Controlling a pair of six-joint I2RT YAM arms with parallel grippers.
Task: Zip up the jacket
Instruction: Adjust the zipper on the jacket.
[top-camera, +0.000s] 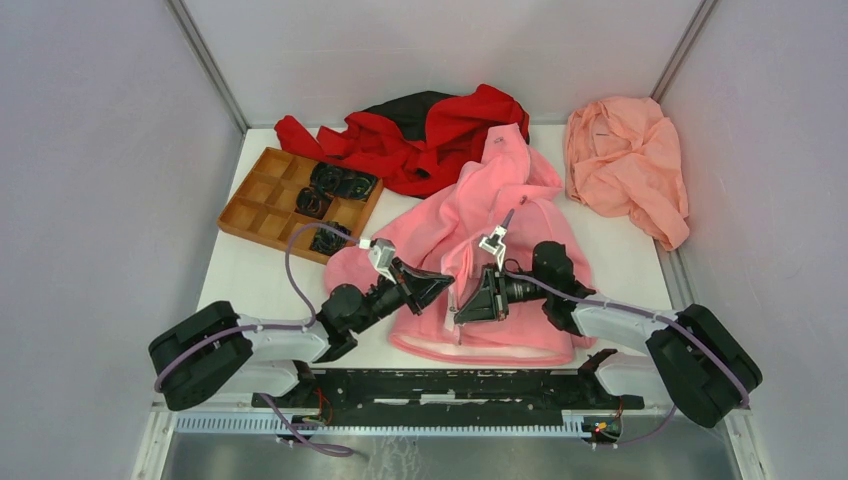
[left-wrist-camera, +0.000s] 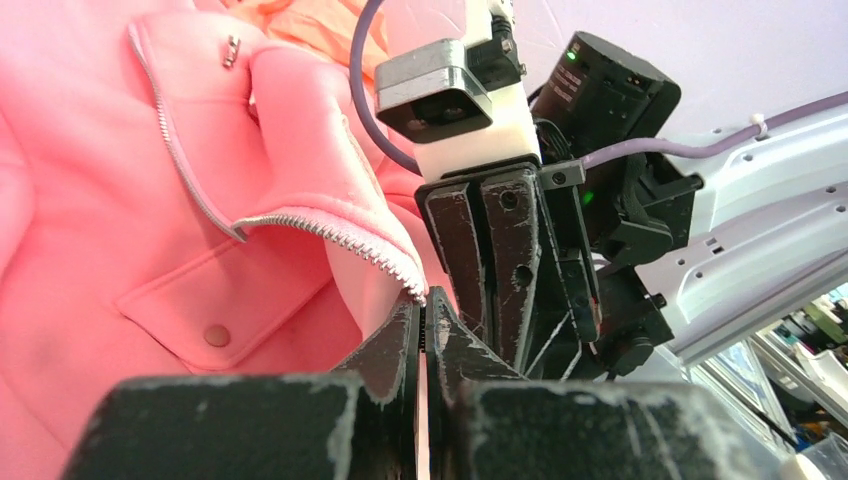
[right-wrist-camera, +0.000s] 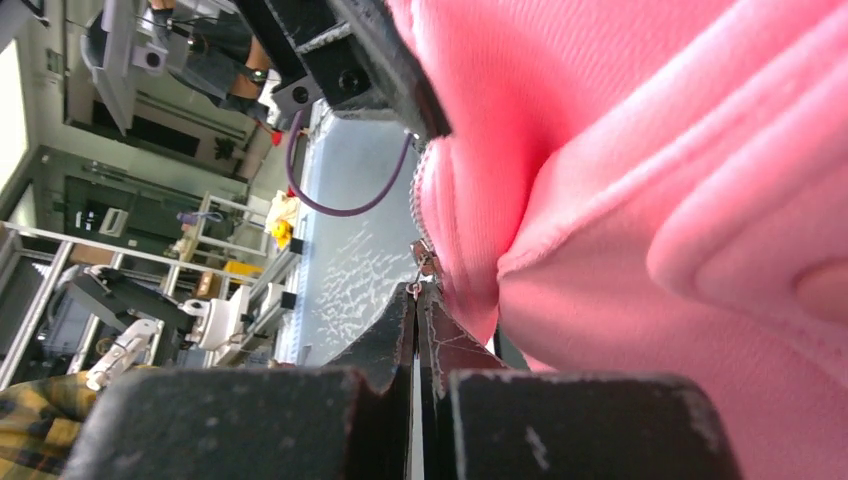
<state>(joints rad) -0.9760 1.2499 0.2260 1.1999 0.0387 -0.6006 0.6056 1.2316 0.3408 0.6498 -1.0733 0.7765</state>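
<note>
The bright pink jacket (top-camera: 480, 215) lies spread in the middle of the table, its hem toward the arms. My left gripper (top-camera: 448, 283) is shut on one zipper edge, above the zipper pull. In the left wrist view the silver zipper teeth (left-wrist-camera: 330, 235) run down into the closed tips of that gripper (left-wrist-camera: 425, 305), and a snap button (left-wrist-camera: 216, 335) shows on a pocket flap. My right gripper (top-camera: 460, 312) sits right beside the left one. In the right wrist view this gripper (right-wrist-camera: 417, 292) is shut on the small metal zipper pull (right-wrist-camera: 426, 264), with the jacket's fleece (right-wrist-camera: 640, 200) bulging beside it.
A red-and-black garment (top-camera: 430, 135) lies at the back of the table. A salmon-peach cloth (top-camera: 625, 165) is at the back right. A wooden compartment tray (top-camera: 262, 203) with black cables stands at the left. Grey walls close in both sides.
</note>
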